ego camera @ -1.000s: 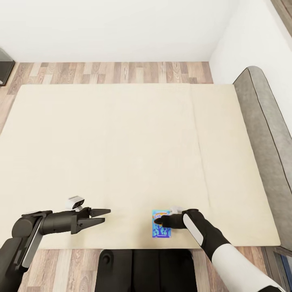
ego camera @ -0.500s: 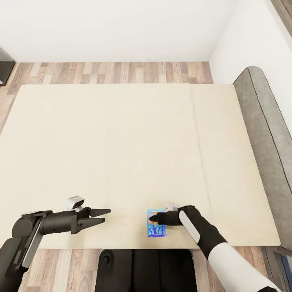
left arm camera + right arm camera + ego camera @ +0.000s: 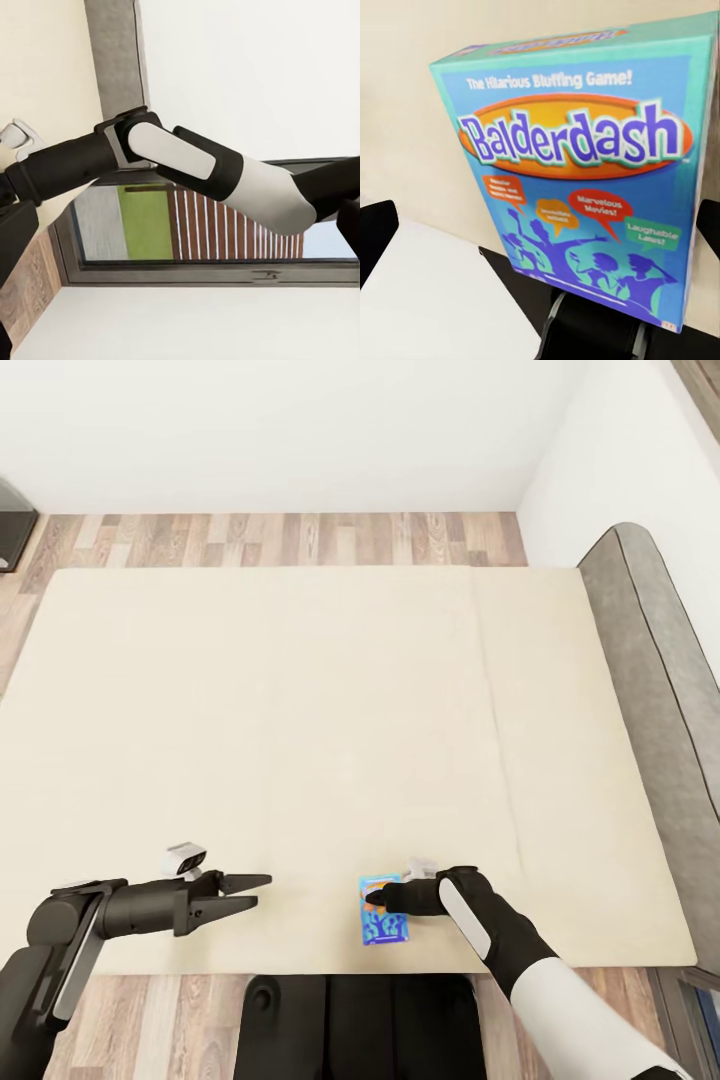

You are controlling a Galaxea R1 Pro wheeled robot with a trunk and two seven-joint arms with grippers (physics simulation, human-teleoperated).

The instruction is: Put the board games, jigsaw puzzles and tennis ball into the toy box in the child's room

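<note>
change since earlier frames: right gripper (image 3: 378,900) and the blue board game (image 3: 381,922) under it now lie a little further toward the robot's left along the near edge of the bed (image 3: 300,740); over the last half second the shift is slight.
board game: a small blue "balderdash" box (image 3: 585,172), seen against the cream mattress close to its near edge, in the area of the larger section left of the seam; whether it is resting or lifted cannot be told.
right gripper state: fingertips sit over the upper part of the box in the head view; in the right wrist view dark finger shapes flank the box at either side, so the jaws look spread around it, but whether they press on it cannot be told.
left gripper (image 3: 248,892): held level above the mattress, well apart from the box, jaws parted and empty.
right arm (image 3: 187,161): seen crossing the left wrist view in front of a window.
meaning for the task: the right gripper is at the box, but whether the box is grasped or lifted yet cannot be told; putting it in the toy box is still to come.
</note>
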